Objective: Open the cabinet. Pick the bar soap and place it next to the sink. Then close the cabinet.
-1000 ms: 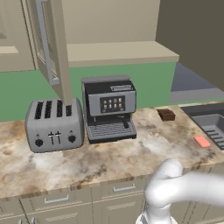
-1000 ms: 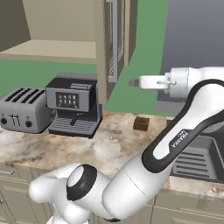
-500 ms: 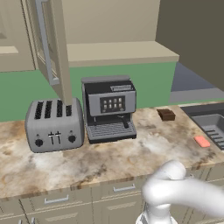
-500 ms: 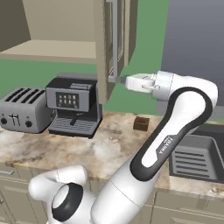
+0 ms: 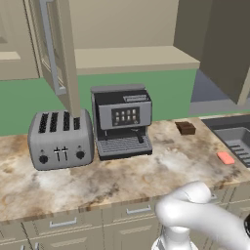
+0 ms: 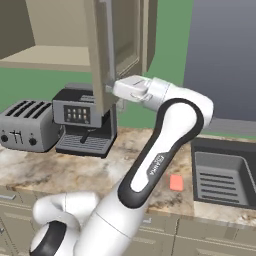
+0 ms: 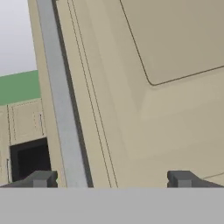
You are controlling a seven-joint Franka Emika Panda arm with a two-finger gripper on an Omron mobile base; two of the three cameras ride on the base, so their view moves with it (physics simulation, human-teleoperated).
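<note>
Released pincer [image 7: 111, 179] faces the open cabinet [image 7: 144, 87] door, straddling its handle [image 7: 61, 109].

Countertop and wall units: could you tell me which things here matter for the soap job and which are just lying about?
Part of the job:
- cabinet, door swung open
- bar soap, lying by the sink
- sink
- gripper, open, at the door

Just lying about:
- toaster
- coffee machine
- small brown block
</note>
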